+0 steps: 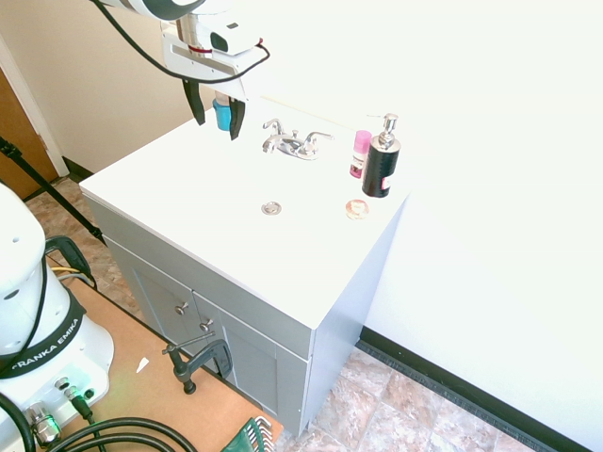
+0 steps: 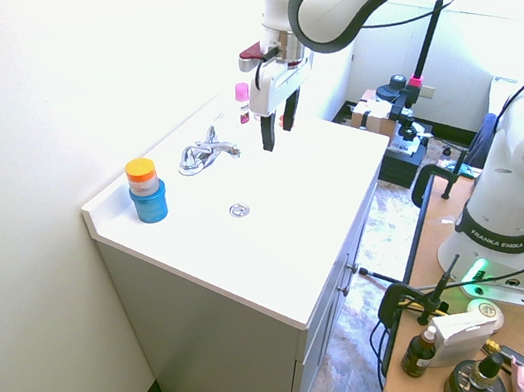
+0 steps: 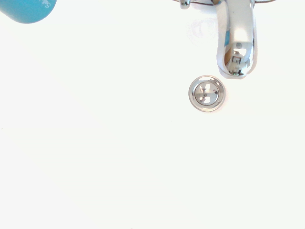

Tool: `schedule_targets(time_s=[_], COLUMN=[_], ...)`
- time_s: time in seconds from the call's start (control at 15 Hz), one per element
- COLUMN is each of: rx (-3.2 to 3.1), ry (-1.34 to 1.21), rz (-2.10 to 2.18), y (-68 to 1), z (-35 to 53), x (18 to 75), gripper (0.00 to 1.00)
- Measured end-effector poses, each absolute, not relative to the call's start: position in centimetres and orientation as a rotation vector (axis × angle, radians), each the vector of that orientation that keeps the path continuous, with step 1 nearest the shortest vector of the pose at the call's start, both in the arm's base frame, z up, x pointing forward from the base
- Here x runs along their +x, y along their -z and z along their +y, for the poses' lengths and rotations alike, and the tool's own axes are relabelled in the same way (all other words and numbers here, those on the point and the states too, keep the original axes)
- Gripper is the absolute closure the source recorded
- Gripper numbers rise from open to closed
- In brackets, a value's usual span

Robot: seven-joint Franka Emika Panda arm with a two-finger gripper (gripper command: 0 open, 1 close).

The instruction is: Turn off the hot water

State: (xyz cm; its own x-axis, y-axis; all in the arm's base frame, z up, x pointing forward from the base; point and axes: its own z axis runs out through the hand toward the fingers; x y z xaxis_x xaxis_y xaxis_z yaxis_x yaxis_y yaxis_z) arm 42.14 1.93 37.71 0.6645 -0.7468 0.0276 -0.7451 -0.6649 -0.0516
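Lever handles: two on the faucet in the first exterior view, small, shiny chrome. One [image 1: 273, 124] angles up at the end nearer the claw [image 1: 216, 134]; the other [image 1: 320, 137] sticks out toward the pump bottle [image 1: 381, 162]. Which one is hot, I cannot tell.
Faucet: one [image 1: 294, 145], low and chrome, at the wall side of the white tabletop [image 1: 226, 207], with one short curved spout [image 1: 270, 143].
Claw: one, its two dark fingers apart, pointing down over the tabletop.
Bottles: one black pump bottle with a chrome head, one pink-capped bottle [image 1: 360, 153] just beside it.
Second exterior view: one blue container [image 2: 150, 204] with one orange-lidded jar [image 2: 142, 176] on top; the faucet stands between these and the claw.
Wrist view: one spout, one round drain [image 3: 207, 93] near its tip — and part of the blue container.
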Motion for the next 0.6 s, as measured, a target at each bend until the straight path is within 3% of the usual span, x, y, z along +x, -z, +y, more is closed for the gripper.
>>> schedule_targets(time_s=[0.27, 0.6], rx=[-2.854, -2.862], ry=[0.111, 0.386], rz=[1.315, 1.572], y=[-37.6, -36.5], z=[3.2, 5.1], x=[43.3, 49.9], gripper=[0.0, 0.0])
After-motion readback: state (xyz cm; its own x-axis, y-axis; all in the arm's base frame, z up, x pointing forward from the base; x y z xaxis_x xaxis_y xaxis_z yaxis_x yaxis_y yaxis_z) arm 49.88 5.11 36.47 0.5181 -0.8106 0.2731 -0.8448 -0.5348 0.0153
